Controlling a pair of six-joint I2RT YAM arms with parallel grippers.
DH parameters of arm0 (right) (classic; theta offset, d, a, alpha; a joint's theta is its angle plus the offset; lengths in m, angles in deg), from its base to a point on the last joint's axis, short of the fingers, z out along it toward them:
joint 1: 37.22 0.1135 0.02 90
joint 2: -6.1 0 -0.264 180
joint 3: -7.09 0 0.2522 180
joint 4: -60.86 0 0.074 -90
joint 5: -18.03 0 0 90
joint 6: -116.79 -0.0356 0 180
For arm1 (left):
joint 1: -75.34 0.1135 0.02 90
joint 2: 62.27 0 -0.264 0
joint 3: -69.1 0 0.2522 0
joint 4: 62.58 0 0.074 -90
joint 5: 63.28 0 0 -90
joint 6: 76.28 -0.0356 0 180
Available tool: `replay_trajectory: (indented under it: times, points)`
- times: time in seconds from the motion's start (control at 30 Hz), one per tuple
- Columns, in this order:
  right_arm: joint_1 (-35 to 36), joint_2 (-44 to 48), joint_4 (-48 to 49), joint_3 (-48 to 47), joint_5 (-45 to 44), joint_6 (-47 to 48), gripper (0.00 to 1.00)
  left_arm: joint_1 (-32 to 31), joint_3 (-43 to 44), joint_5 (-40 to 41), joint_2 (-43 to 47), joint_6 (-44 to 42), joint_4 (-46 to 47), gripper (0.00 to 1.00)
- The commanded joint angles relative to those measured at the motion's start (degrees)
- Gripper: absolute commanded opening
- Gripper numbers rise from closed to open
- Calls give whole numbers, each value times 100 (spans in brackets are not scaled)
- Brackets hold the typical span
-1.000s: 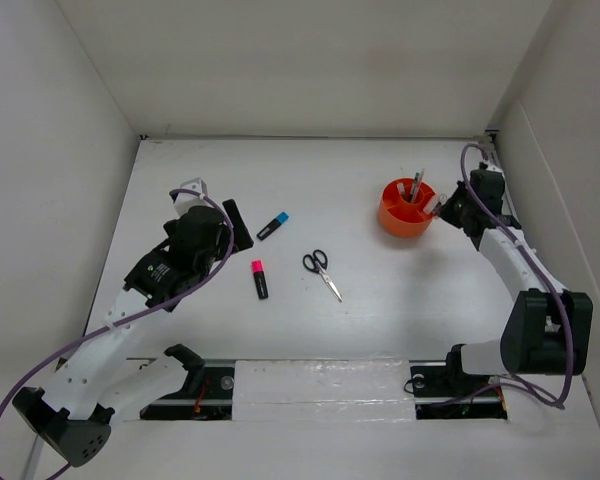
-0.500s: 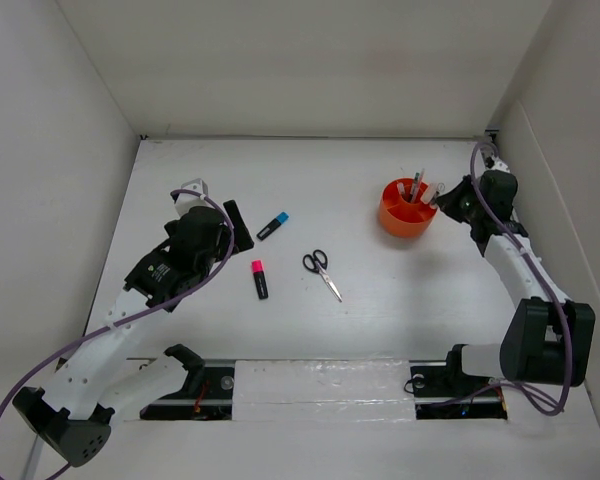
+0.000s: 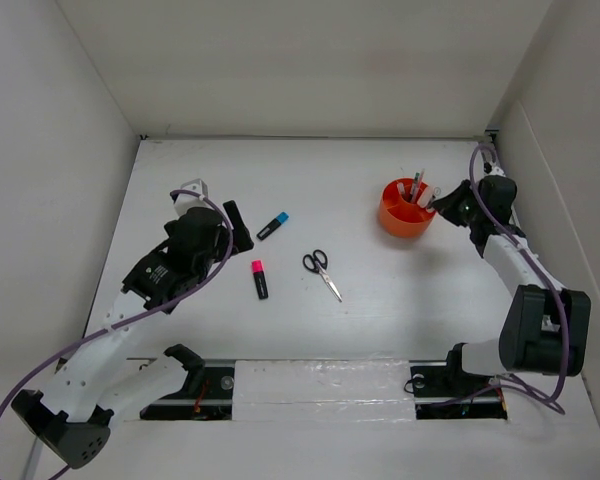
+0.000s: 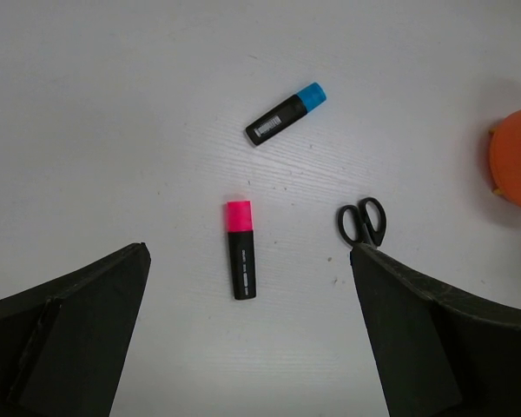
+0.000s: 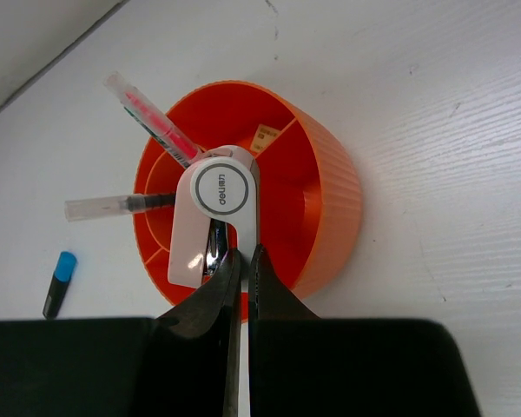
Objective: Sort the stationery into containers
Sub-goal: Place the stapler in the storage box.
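the right end effector [image 5: 243, 257], pinched shut on the small white piece [image 5: 210, 208] standing in the orange tub [image 5: 330, 204] near the far right corner of the table [image 5: 469, 130], should probably lower it into one compartment, open gently, then back straight out without nudging the pens [image 5: 122, 207].
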Motion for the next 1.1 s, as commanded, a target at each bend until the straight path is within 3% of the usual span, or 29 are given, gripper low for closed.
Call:
replay_trajectory:
  times: [0.0,1.07]
  points:
    - [-41,-56,448,-9,192,-25,0,1,-28,-29,102,-84,209,100]
    - [-93,-161,448,96,78,28,0,1,-28,-81,102,-137,261,100]
